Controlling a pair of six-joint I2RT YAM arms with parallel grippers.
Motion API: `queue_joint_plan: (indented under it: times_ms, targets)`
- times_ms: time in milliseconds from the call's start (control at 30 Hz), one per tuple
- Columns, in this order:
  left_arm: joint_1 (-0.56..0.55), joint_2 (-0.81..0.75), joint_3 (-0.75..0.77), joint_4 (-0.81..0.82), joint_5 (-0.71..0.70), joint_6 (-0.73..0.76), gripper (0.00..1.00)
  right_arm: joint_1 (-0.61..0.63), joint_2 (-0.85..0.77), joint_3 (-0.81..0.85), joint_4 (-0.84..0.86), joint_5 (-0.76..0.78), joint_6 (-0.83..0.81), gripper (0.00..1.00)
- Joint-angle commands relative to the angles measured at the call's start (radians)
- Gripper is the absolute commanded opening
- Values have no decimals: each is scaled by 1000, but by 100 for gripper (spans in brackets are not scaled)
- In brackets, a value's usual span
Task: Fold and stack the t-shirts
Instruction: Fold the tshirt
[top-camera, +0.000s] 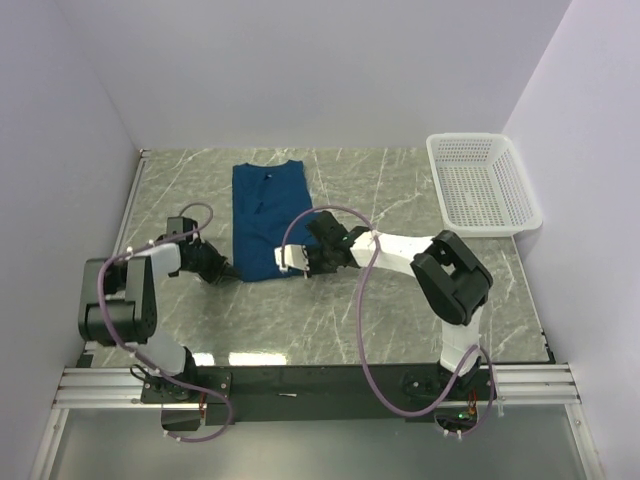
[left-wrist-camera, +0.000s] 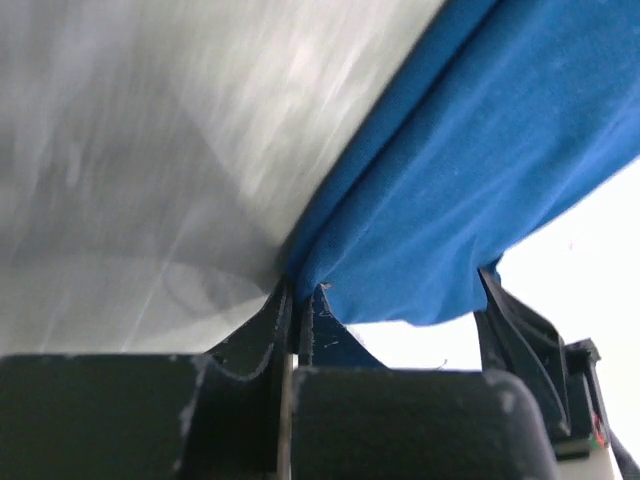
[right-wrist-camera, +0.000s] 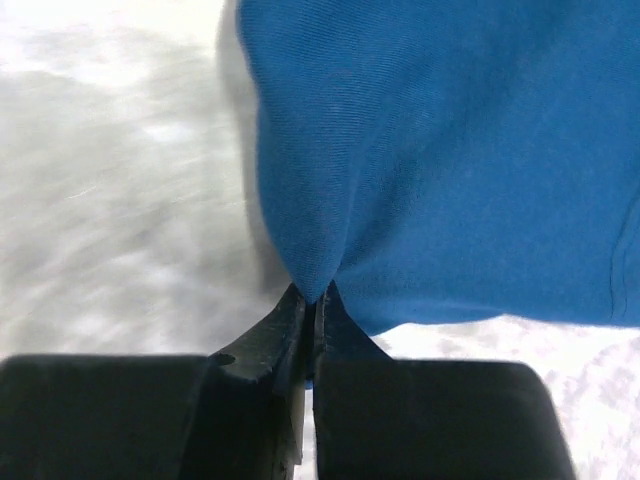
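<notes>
A dark blue t-shirt (top-camera: 266, 215) lies folded into a long strip on the marble table, collar at the far end. My left gripper (top-camera: 232, 272) is shut on the near left corner of its hem; in the left wrist view the blue cloth (left-wrist-camera: 450, 200) runs into the closed fingertips (left-wrist-camera: 297, 295). My right gripper (top-camera: 287, 258) is shut on the near right corner of the hem, and the right wrist view shows the t-shirt (right-wrist-camera: 440, 160) pinched to a point between its fingertips (right-wrist-camera: 316, 295). The chest print is hidden.
A white mesh basket (top-camera: 484, 183) stands at the far right of the table (top-camera: 400, 190). White walls enclose the left, back and right sides. A black rail runs along the near edge by the arm bases.
</notes>
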Motion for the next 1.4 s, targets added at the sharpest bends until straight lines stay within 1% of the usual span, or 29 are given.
queue_joint_plan:
  times_ms: [0, 67, 100, 167, 200, 233, 267, 300, 333, 400, 433, 500, 533, 600, 633, 667, 700, 733, 767, 833, 867, 933, 967, 1000, 1067, 1133, 1200, 1233, 1367]
  targets:
    - [-8, -140, -90, -62, 70, 37, 1, 10, -114, -30, -232, -170, -119, 0]
    - [-11, -206, -178, -106, 97, 24, 0, 20, -175, -60, -305, -242, -163, 0]
    - [-9, -275, -211, -125, 115, 17, 0, 21, -198, -77, -357, -266, -179, 0]
    - [-14, -347, -287, -178, 161, 6, 0, 32, -261, -128, -414, -308, -191, 0]
    - [-15, -434, -306, -244, 167, 4, 0, 38, -282, -143, -431, -348, -188, 0]
    - [-17, -484, -335, -273, 173, -5, 0, 44, -322, -160, -442, -362, -183, 0]
    - [-14, -533, -344, -299, 176, -12, 0, 50, -344, -188, -450, -375, -176, 0]
    - [-15, -615, -352, -336, 186, -20, 0, 52, -362, -199, -442, -385, -162, 0]
    - [-14, -648, -358, -340, 190, -32, 0, 50, -393, -205, -427, -376, -125, 0]
    - [-14, -671, -340, -338, 204, -46, 0, 43, -401, -190, -373, -341, -85, 0]
    - [-11, -659, -311, -300, 203, -52, 0, 34, -389, -173, -353, -302, -38, 0]
    - [0, -590, -273, -246, 199, -66, 0, 5, -358, -85, -303, -262, 14, 0]
    - [3, -560, -227, -167, 201, -84, 0, -8, -311, -5, -295, -227, 68, 0]
    - [12, -453, -164, -94, 193, -103, 0, -35, -258, 79, -257, -183, 120, 0]
    - [14, -410, -86, -35, 196, -120, 0, -64, -202, 118, -247, -144, 161, 0]
    - [15, -329, -46, -5, 199, -130, 0, -78, -171, 201, -234, -127, 180, 0]
    - [15, -290, 0, 9, 184, -140, 0, -92, -139, 241, -227, -112, 198, 0]
    - [19, -252, 87, 25, 183, -150, 0, -115, -82, 316, -223, -95, 235, 0]
    - [19, -178, 135, 44, 175, -151, 0, -123, -53, 350, -212, -66, 251, 0]
    - [20, -107, 268, 47, 151, -141, 0, -137, 19, 413, -197, -35, 287, 0]
    - [25, -40, 306, 55, 146, -140, 0, -141, 41, 462, -171, 4, 300, 0]
    - [29, 29, 391, 87, 158, -135, 0, -143, 103, 528, -151, 38, 330, 0]
    - [31, 98, 418, 93, 158, -134, 0, -147, 122, 544, -110, 64, 347, 0]
    - [31, 132, 444, 102, 163, -135, 0, -149, 141, 557, -90, 109, 364, 0]
    - [34, 221, 494, 130, 192, -143, 0, -152, 187, 588, -33, 147, 389, 0]
    - [32, 266, 543, 150, 190, -147, 0, -154, 219, 594, 21, 201, 416, 0]
    - [32, 322, 571, 156, 190, -157, 0, -155, 234, 594, 78, 213, 424, 0]
    - [34, 341, 599, 165, 195, -161, 0, -155, 249, 594, 96, 254, 439, 0]
    - [37, 414, 663, 151, 176, -161, 0, -155, 291, 637, 119, 299, 458, 0]
